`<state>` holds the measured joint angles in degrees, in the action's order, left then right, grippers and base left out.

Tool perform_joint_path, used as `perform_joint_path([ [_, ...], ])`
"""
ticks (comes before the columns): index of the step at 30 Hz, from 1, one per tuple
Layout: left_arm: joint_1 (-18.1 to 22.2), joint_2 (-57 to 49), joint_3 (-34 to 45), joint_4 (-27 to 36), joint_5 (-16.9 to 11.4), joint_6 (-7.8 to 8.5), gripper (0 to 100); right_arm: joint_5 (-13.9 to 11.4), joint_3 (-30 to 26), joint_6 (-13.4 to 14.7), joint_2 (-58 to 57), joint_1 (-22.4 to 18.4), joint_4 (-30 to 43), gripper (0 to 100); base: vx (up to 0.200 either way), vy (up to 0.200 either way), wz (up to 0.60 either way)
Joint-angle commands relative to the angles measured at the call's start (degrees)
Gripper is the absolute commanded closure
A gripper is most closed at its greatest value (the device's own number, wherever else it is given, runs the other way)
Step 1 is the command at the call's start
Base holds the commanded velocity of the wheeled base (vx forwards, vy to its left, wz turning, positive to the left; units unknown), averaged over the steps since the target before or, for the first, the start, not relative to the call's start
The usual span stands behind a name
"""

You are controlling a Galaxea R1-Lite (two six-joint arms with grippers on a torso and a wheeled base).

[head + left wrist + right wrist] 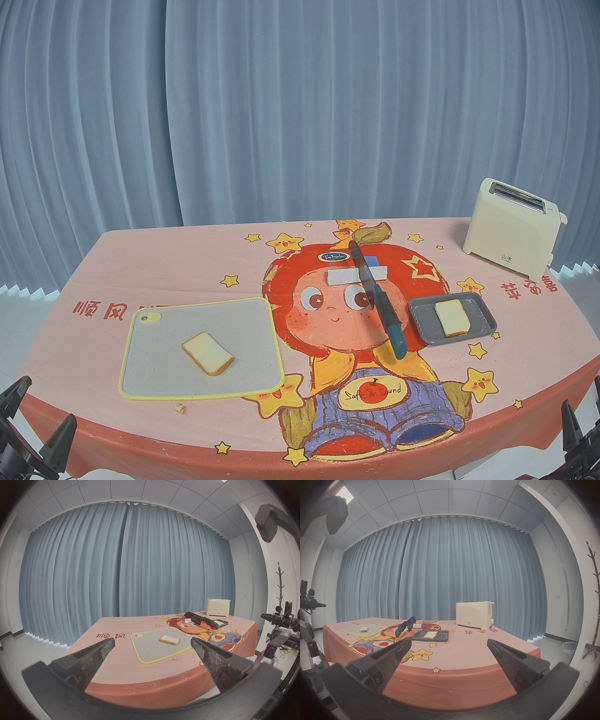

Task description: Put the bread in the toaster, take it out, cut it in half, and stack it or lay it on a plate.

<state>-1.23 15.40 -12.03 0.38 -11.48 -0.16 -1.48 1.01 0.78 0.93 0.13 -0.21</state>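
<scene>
bread slice point(207, 353) flat on cutting board point(150, 369), left side of tabletop point(187, 269); toaster point(514, 227) far right | left gripper point(152, 642), right gripper point(448, 641) spread wide, empty, off near edge | bread looks light, soft, crushable: I'd pinch gently across crust edges

Pink tablecloth point(187, 275) with a cartoon print and stars covers the table in front of me. A small white block point(342, 276) sits near the middle, a blue bit just behind it. Probably a crumb point(180, 409) near the front edge. Blue-grey curtain point(300, 106) hangs behind. Bare coat stand point(280, 583) by the side wall.
</scene>
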Motion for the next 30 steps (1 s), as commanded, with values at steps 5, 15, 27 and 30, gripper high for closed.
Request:
perform_joint_path([
  [5,0.09,8.95,-2.03,-0.38,-0.73,-0.02,0,-0.02,-1.01,0.01,-0.93,0.04,-0.06,0,0.0,0.0,0.0],
  [15,0.09,16.86,-5.28,-0.47,-0.91,-0.02,0,-0.02,-1.01,0.01,-0.93,0.04,-0.06,0,0.0,0.0,0.0],
  [27,0.09,24.07,-8.45,-0.47,-4.78,0.6,0,-0.02,-1.01,0.01,-0.93,0.04,-0.06,0,0.0,0.0,0.0],
  [30,0.09,25.3,-9.59,-0.55,-5.04,0.6,0,-0.02,-1.01,0.01,-0.93,0.04,-0.06,0,0.0,0.0,0.0],
])
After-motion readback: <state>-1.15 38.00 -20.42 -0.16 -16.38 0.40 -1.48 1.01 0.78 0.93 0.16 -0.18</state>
